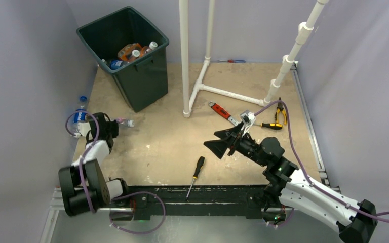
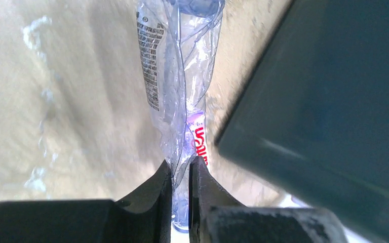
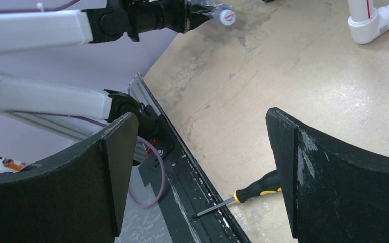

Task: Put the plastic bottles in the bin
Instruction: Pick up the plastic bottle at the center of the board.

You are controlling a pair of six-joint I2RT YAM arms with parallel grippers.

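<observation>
Height matters: our left gripper (image 2: 181,164), clamped seemingly thinly on the crushed clear plastic bottle (image 2: 177,76), should clear the rim of the dark green bin (image 1: 142,81); our right gripper (image 3: 200,119) gapes.

Pale lavender walls (image 1: 25,61) enclose a scuffed tan tabletop (image 1: 172,136).
</observation>
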